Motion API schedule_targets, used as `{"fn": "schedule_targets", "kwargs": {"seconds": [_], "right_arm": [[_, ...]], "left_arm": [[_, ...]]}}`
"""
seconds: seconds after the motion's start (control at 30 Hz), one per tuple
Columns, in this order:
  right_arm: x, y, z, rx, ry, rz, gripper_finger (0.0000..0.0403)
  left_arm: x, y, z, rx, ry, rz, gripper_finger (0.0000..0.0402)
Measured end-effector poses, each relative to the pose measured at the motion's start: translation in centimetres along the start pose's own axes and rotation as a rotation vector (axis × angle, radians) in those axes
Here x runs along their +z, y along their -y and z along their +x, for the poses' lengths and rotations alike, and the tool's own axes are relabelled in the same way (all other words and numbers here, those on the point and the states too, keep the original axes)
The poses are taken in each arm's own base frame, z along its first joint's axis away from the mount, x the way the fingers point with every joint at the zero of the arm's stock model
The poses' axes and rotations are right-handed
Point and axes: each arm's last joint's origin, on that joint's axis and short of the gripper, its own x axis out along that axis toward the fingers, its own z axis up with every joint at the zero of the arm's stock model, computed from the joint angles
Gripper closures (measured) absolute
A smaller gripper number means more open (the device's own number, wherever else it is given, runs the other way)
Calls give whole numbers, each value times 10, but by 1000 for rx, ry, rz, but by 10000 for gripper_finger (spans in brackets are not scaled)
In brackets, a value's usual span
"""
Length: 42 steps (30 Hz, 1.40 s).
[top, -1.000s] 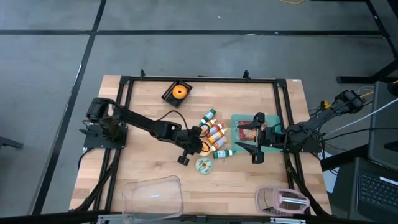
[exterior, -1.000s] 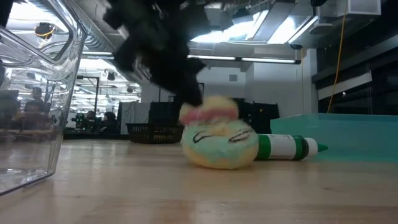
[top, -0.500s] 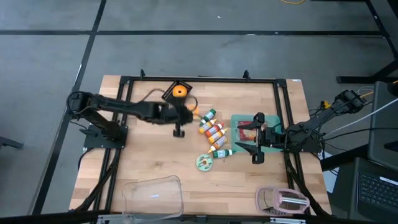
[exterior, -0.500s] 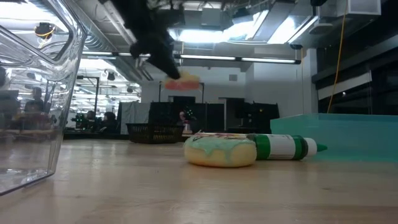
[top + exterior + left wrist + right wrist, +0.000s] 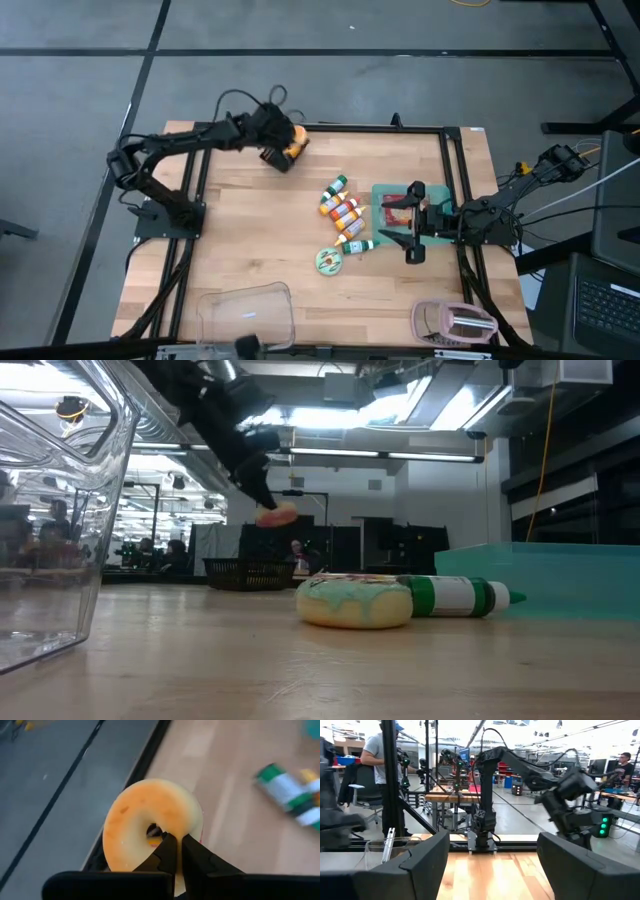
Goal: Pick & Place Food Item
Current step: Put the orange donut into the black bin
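Observation:
My left gripper is shut on an orange ring doughnut with a pink side. It hangs in the air at the table's far edge, above a small black box. A green-iced doughnut lies flat on the table beside a row of small bottles. At the table's right side my right gripper stands open over a teal tray, with nothing between its fingers. My left gripper pinches the doughnut's ring on the side nearest the wrist between its two fingers, whose tips reach the hole. The fingers slant down from the table's left. The doughnut is lifted clear, tilted with its flat face toward the wrist.
A clear plastic tub stands at the near edge, left of centre; in the low view it shows as a wall. A smaller pinkish container sits at the near right. A green-capped bottle lies against the iced doughnut. Black frame rails border the table.
My left gripper has swung from the bottles in the table's middle toward the far left corner and risen, staying shut. The orange doughnut has come up off the green-iced one and travelled with it; it now hangs over the black box.

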Motion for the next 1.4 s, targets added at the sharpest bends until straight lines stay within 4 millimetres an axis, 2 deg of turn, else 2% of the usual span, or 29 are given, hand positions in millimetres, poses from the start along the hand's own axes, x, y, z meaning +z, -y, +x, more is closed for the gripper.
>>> {"fn": "schedule_targets", "kwargs": {"seconds": [0.13, 0.27, 0.43, 0.77, 1.17, 1.4], "right_arm": [[0, 0, 0, 3, 0, -1, 107], [0, 0, 0, 3, 0, -1, 107], [0, 0, 0, 2, 0, -1, 107], [0, 0, 0, 0, 0, -1, 107], [-1, 4, 2, -21, -4, -9, 107], [-3, 4, 4, -24, -11, -15, 108]], "left_arm": [[-14, -27, 0, -24, -46, -82, 393], [-22, -38, 5, -83, -53, -123, 393], [-25, -38, 19, -93, -73, -113, 393], [-45, -34, 63, -130, -218, -132, 393], [-37, -36, 63, -129, -205, -121, 389], [-38, -33, 63, -142, -225, -124, 336]]}}
